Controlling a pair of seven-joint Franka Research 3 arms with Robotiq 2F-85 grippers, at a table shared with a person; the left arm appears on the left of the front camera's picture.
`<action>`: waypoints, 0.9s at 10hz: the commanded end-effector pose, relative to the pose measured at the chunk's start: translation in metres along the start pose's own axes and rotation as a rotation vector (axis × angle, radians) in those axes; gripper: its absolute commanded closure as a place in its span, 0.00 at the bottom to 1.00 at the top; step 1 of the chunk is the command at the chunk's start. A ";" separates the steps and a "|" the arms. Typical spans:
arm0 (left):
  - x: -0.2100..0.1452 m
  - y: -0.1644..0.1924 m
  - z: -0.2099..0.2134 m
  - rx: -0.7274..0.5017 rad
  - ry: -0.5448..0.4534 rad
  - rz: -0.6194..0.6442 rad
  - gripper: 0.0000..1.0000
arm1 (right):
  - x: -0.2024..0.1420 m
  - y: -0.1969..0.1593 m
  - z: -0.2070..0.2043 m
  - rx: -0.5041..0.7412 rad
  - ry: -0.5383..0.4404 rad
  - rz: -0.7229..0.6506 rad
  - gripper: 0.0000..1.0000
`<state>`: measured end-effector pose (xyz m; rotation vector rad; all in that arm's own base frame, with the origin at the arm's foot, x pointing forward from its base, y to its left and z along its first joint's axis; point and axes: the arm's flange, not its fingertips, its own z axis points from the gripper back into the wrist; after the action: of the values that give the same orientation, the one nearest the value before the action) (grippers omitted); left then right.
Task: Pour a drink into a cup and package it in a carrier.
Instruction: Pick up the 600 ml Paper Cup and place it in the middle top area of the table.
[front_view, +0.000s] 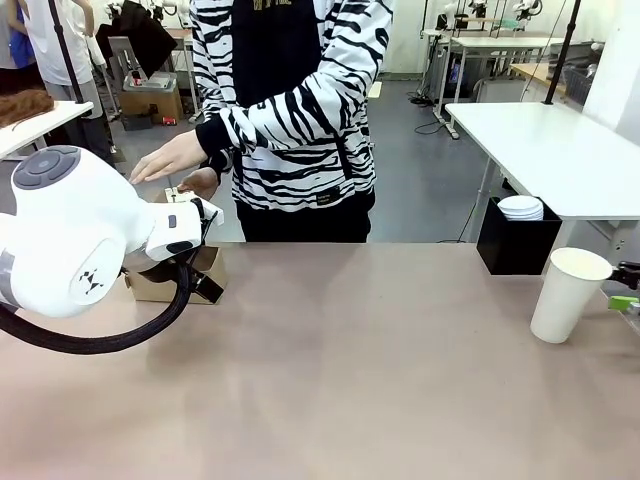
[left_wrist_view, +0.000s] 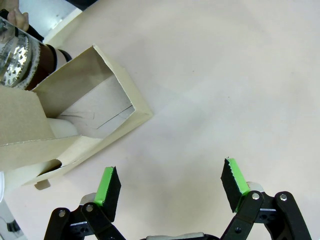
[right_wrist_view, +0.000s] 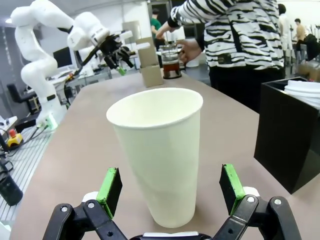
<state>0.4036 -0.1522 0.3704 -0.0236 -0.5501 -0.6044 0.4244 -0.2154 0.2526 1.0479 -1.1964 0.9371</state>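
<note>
Right wrist view: cup (right_wrist_view: 159, 145) stands just ahead of released right claw (right_wrist_view: 170, 175); left claw (left_wrist_view: 170, 170) released beside carrier (left_wrist_view: 70, 75).

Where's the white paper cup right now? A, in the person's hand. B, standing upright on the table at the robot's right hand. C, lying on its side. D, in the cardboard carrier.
B: the cup stands upright on the table just before the open right hand.
</note>
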 end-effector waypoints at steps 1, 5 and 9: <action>0.000 0.000 0.000 -0.001 -0.001 0.000 0.00 | -0.009 0.003 -0.017 0.000 0.012 0.026 0.00; 0.000 0.000 0.000 -0.001 -0.001 0.000 0.00 | -0.023 0.004 -0.040 -0.034 -0.003 0.027 0.00; 0.000 0.000 0.000 -0.001 -0.001 0.000 0.00 | -0.028 0.005 -0.068 -0.019 0.003 0.025 0.00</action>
<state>0.4036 -0.1522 0.3704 -0.0236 -0.5501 -0.6045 0.4321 -0.1612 0.2233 1.0575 -1.1870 0.9374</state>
